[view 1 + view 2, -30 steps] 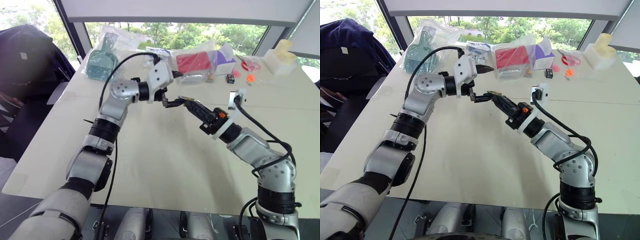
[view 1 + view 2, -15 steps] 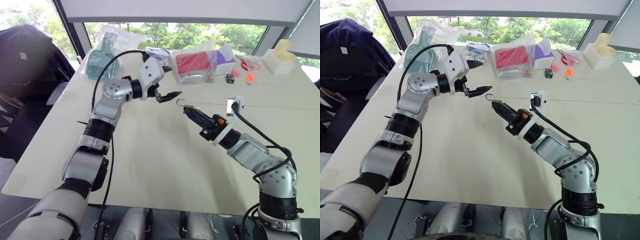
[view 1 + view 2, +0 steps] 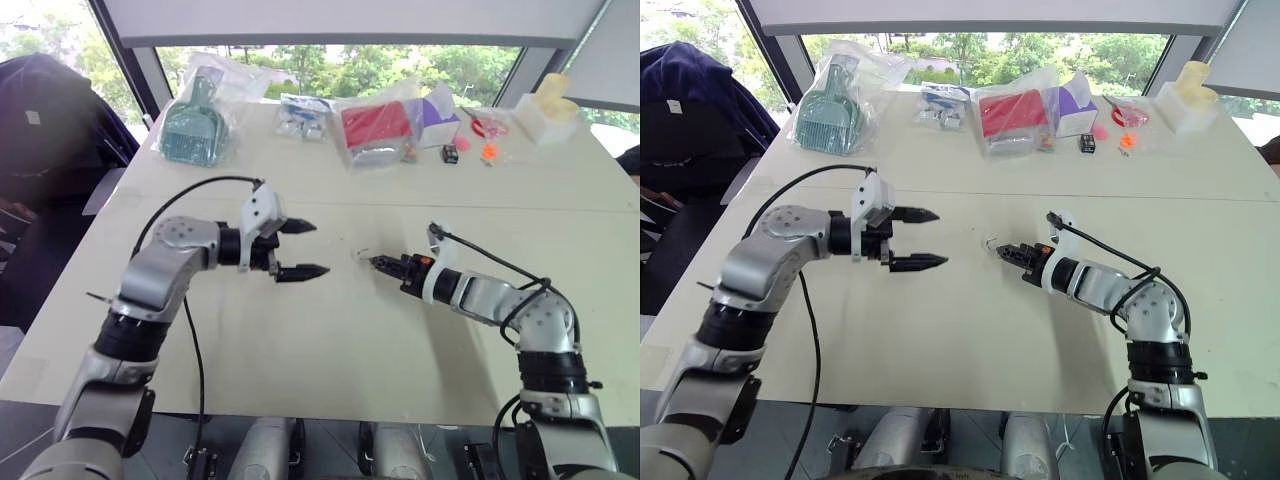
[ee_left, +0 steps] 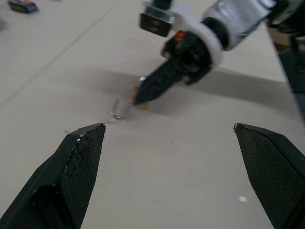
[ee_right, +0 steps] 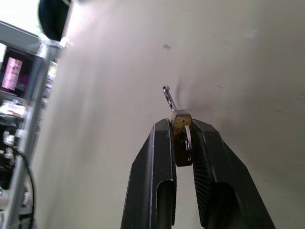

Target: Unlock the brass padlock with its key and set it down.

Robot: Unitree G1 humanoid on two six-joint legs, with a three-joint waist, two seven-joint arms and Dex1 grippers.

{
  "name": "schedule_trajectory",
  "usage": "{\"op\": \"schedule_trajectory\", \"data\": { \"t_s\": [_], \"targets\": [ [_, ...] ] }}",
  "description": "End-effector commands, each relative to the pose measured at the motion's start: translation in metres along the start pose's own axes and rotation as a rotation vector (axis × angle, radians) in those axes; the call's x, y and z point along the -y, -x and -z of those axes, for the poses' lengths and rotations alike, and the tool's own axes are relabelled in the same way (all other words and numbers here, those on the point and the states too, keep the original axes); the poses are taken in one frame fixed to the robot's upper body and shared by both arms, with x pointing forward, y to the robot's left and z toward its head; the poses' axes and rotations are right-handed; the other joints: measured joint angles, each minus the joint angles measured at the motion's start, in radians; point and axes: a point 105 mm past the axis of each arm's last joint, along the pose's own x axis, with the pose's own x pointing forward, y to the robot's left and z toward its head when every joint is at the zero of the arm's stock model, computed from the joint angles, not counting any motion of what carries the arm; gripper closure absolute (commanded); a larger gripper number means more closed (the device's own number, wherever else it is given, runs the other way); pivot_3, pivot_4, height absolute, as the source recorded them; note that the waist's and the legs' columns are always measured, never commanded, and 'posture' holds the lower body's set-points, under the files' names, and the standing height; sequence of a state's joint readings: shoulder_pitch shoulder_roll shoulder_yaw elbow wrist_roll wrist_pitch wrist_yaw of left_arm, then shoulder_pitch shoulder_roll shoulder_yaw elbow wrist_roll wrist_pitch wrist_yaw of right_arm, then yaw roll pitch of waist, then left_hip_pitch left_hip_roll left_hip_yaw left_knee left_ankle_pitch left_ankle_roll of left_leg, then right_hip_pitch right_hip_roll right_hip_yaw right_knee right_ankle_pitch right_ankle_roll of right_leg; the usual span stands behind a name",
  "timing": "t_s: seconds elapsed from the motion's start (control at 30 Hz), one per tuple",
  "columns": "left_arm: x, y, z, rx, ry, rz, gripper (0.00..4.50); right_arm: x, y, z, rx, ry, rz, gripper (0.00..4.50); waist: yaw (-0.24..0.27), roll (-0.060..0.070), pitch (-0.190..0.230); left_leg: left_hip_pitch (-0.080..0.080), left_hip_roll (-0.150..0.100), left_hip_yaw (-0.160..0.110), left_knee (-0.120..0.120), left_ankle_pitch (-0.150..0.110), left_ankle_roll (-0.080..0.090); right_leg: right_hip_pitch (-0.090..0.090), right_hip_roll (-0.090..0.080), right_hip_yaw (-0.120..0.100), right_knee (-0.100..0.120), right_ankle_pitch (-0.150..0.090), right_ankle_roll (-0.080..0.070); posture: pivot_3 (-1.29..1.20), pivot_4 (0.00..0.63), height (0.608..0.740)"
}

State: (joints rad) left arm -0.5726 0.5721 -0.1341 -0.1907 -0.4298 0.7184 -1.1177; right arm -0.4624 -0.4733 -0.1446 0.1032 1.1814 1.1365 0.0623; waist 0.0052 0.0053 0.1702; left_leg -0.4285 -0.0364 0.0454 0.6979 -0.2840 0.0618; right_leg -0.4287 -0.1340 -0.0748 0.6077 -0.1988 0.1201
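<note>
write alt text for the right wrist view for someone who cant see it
Two black fingers of the right end effector grip the small brass padlock between them, just above a pale table. Its silvery shackle sticks out past the fingertips, swung open.

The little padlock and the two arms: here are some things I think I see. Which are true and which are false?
1. The right gripper has the brass padlock between its jaws. True.
2. The left gripper is shut tight. False: its jaws stand wide apart with nothing between them.
3. The padlock's silvery shackle sticks out past the fingertips. True.
4. The green dustpan in its bag lies beside the right arm. False: it lies at the far edge of the table, on the left arm's side.
</note>
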Motion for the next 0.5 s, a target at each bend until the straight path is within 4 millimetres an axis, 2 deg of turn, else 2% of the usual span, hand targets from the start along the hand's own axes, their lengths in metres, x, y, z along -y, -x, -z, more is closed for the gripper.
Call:
{"op": "schedule_trajectory", "data": {
  "t_s": [0.03,0.13,0.17,0.23,0.37,0.5],
  "targets": [
    [0.007,0.005,-0.010,0.020,0.005,0.010,0.00,0.001,0.003,-0.006,-0.031,0.069,0.025,2.71,0.002,0.000,0.000,0.000,0.000,0.000,0.000,0.000,0.000,0.000,0.000,0.000,0.000,0.000,0.000,0.00,0.150,0.737],
    [0.003,0.006,-0.008,0.021,0.020,-0.019,0.00,0.013,0.009,-0.005,-0.075,0.175,0.097,1.38,0.008,0.000,0.000,0.001,0.000,0.000,0.000,0.000,0.000,0.001,0.000,0.000,0.000,0.000,0.000,0.00,0.150,0.737],
    [0.000,0.007,-0.008,0.023,0.025,-0.033,0.00,0.016,0.014,-0.006,-0.079,0.220,0.120,0.67,0.009,0.000,0.000,0.001,0.000,0.000,0.000,0.000,0.000,0.002,0.000,0.000,0.000,0.000,0.000,0.00,0.150,0.737],
    [-0.006,0.009,-0.007,0.028,0.031,-0.067,0.00,0.024,0.030,-0.015,-0.075,0.340,0.188,0.04,0.014,0.000,0.000,0.001,-0.001,0.000,0.001,0.000,0.000,0.003,0.000,0.000,-0.001,0.000,0.000,0.00,0.150,0.737],
    [-0.014,0.014,-0.001,0.033,0.063,-0.112,0.00,0.024,0.076,-0.035,-0.040,0.543,0.260,0.04,0.037,0.000,0.000,0.001,-0.002,0.000,0.001,0.000,0.001,0.004,0.000,0.000,-0.008,0.000,0.000,0.00,0.150,0.737],
    [-0.012,0.013,0.007,0.049,0.129,-0.124,0.00,0.014,0.110,-0.039,0.031,0.674,0.242,0.04,0.034,0.000,0.000,-0.001,-0.001,0.002,0.000,-0.001,0.002,0.004,0.000,0.000,-0.011,0.001,0.003,0.00,0.150,0.737]
  ]
}}
